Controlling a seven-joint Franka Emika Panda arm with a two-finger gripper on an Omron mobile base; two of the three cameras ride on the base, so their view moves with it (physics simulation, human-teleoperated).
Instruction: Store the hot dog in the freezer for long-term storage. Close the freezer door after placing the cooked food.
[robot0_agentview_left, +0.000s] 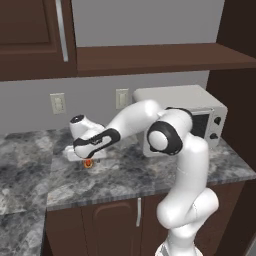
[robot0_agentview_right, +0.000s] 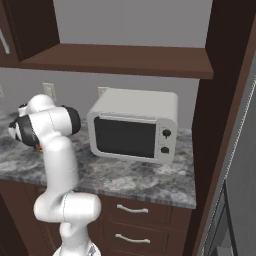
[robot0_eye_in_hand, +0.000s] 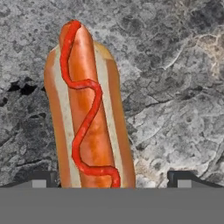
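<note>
**End effector poised over the hot dog, grasp not yet made**

At the left of the left base view, the end effector (robot0_agentview_left: 88, 159) hangs low over the grey marbled tabletop (robot0_agentview_left: 30, 170), jaws spread wide and holding nothing. Directly beneath it lies the hot dog (robot0_eye_in_hand: 87, 109), seen in the hand view as a tan bun with an orange sausage and a red squiggle of sauce, flat on the stone. It sits between the two fingertips (robot0_eye_in_hand: 41, 180), nearer the left one, with its long axis running away from the camera. To the right stands the white microwave (robot0_agentview_left: 200, 117), well apart from the hot dog. At the far right of the right base view a grey panel (robot0_agentview_right: 240, 190) shows at the picture's edge; whether it is the freezer door cannot be told.

The step in hand looks to be the pick-up. The next move calls for a short descent and a closing of the jaws across the bun, then a lift and a carry to the freezer.
</note>
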